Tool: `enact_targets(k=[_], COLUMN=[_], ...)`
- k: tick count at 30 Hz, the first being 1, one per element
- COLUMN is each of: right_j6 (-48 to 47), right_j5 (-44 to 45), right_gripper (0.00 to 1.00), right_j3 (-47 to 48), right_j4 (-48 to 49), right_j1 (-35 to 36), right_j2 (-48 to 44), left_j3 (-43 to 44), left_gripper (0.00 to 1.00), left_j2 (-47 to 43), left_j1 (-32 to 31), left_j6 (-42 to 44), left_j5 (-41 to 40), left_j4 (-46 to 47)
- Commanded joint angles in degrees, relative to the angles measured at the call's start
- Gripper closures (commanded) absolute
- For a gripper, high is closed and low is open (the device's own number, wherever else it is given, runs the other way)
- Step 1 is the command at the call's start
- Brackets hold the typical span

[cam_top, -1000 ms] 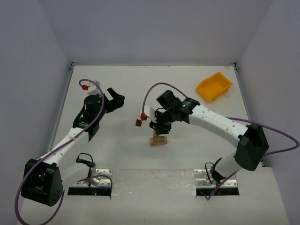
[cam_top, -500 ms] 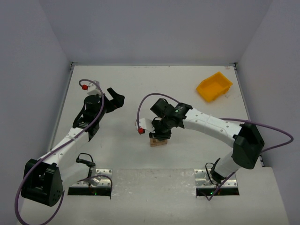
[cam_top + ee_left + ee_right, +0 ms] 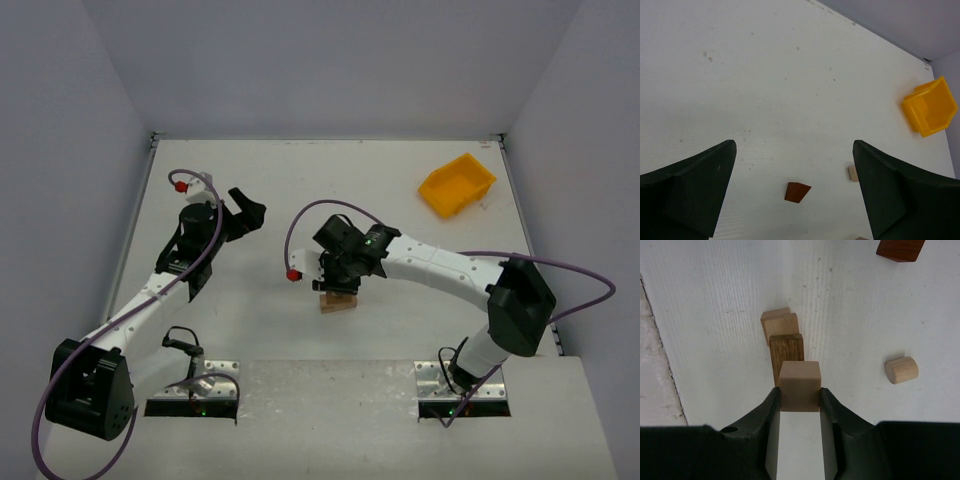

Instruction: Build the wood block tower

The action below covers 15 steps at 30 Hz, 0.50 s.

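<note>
White tabletop point(image 3: 300, 170), grey walls all round. Nearest the bases, the wood block tower point(image 3: 337, 301) looks two pieces high, a darker oak piece on a pale one. The right gripper point(image 3: 338, 280) hangs right over it, pinching a pale tan cube point(image 3: 799, 384) for level three; can't tell if it touches. Not yet stacked: a small cylinder point(image 3: 901, 370) and the dark reddish-brown block point(image 3: 797, 192). Left gripper point(image 3: 250, 205) idles, spread wide and empty. Yellow bin point(image 3: 457, 183) sits far back.

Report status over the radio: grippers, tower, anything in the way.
Left gripper open, empty. Right gripper shut on pale block, above the stack. Loose cylinder and reddish-brown block lie clear of it.
</note>
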Motion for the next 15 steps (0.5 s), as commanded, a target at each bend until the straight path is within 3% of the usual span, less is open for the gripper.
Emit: enact_targets(k=[1, 15], right_j6=[2.1, 4.9], right_j5=[1.6, 2.3], right_gripper=[0.83, 0.8], right_j3=[-0.5, -2.9], right_j4=[1.8, 2.8], right_j1=[0.9, 2.0], right_j2=[-0.3, -2.5], left_j3=[-0.3, -0.4], left_gripper=[0.0, 0.0], left_j2=[-1.4, -1.8], left_j1=[0.4, 0.4], left_j6=[0.4, 0.4], left_j5=[-0.4, -0.4], left_j4=[3.0, 3.0])
